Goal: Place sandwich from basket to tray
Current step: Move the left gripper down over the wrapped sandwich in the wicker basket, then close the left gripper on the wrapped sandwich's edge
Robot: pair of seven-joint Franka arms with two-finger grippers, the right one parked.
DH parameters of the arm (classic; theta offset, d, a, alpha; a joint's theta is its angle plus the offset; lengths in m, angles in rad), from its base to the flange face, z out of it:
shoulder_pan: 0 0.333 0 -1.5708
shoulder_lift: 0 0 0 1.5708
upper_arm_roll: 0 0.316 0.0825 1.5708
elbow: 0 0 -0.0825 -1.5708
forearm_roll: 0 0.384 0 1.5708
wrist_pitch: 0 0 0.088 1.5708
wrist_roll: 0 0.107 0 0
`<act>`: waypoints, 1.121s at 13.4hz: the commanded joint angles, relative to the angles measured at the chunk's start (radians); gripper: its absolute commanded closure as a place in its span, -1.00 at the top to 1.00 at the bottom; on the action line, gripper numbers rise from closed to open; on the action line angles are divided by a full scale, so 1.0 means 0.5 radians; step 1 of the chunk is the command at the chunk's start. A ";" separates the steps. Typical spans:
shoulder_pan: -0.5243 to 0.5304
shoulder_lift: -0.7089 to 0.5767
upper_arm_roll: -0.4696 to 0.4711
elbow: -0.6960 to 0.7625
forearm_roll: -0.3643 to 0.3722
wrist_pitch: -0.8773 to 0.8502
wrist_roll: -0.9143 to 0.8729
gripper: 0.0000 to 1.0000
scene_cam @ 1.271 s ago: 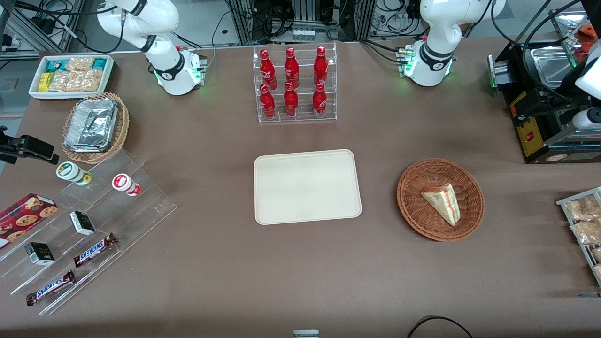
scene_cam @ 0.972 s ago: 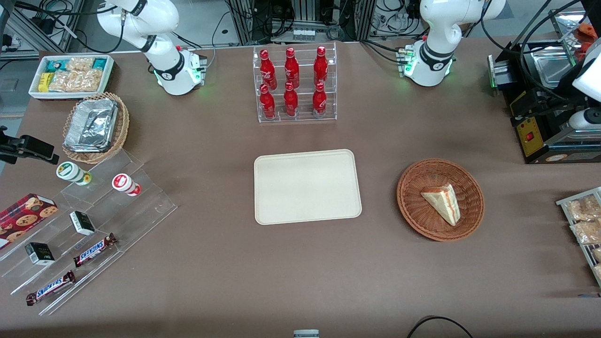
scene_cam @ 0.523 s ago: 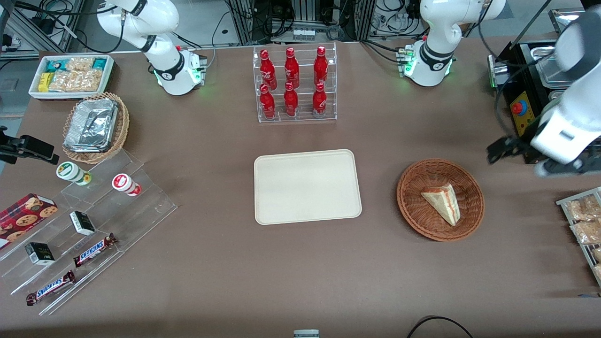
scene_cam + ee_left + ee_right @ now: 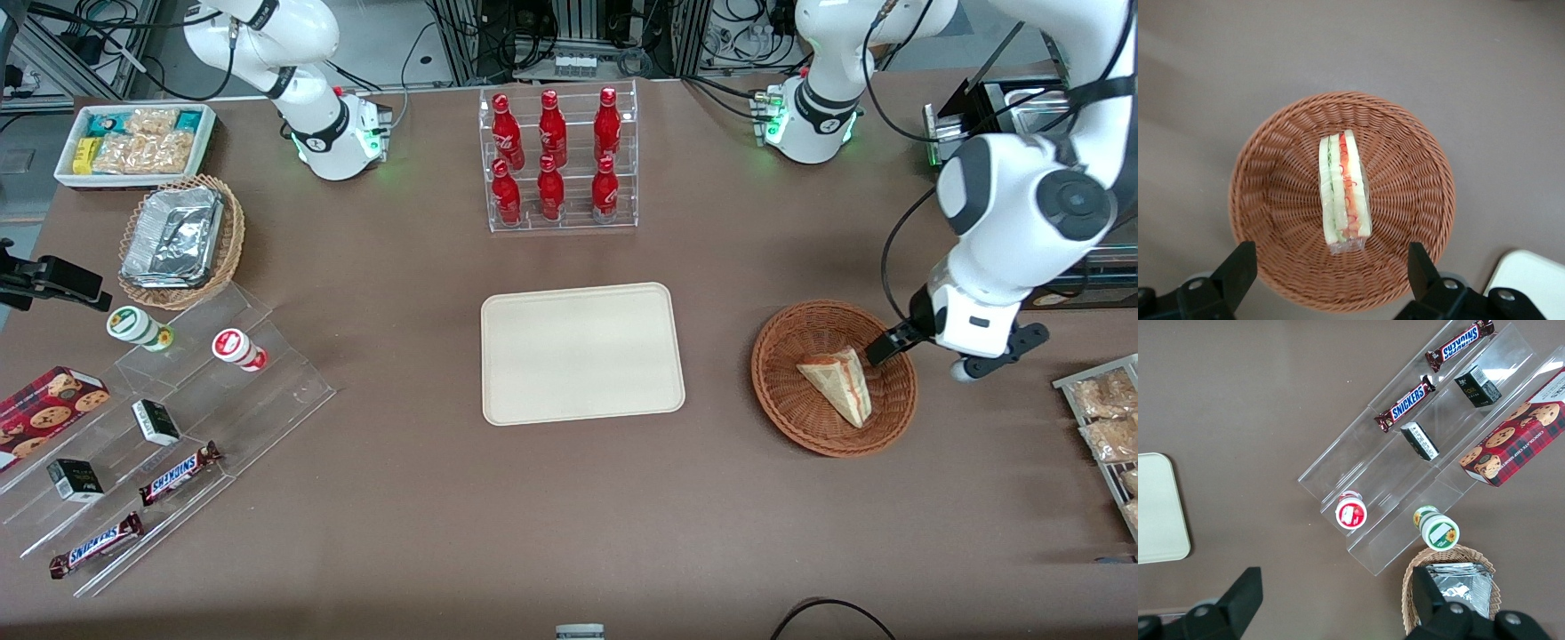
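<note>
The sandwich (image 4: pixel 836 384) lies in the reddish-brown wicker basket (image 4: pixel 782 400), a pale wedge with its red and green filling edge showing. My left gripper (image 4: pixel 916 356) hangs above the basket's rim on the side toward the working arm's end of the table, apart from the sandwich. In the left wrist view the gripper (image 4: pixel 1328 270) is open and empty, its fingers (image 4: pixel 1238 267) spread wide over the basket (image 4: pixel 1271 200), with the sandwich (image 4: pixel 1343 193) below it. The cream tray (image 4: pixel 582 353) lies bare beside the basket, toward the parked arm's end; a corner of it shows in the left wrist view (image 4: pixel 1531 273).
A clear rack of red bottles (image 4: pixel 558 160) stands farther from the front camera than the tray. A black machine (image 4: pixel 1005 258) and a rack of snack packets (image 4: pixel 1107 427) sit at the working arm's end. A clear stepped display (image 4: pixel 160 427) and a tan foil basket (image 4: pixel 182 240) sit at the parked arm's end.
My left arm has swung in from the working arm's end of the table and now hangs over the basket's rim. The sandwich, basket and tray have not moved.
</note>
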 commanded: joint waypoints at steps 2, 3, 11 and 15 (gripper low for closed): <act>-0.010 0.121 -0.038 -0.118 0.010 0.264 -0.216 1.00; -0.010 0.164 -0.038 -0.127 0.010 0.317 -0.219 1.00; -0.019 0.418 -0.050 -0.149 0.050 0.495 -0.198 0.63; -0.019 0.403 -0.047 -0.115 0.050 0.477 -0.176 -1.00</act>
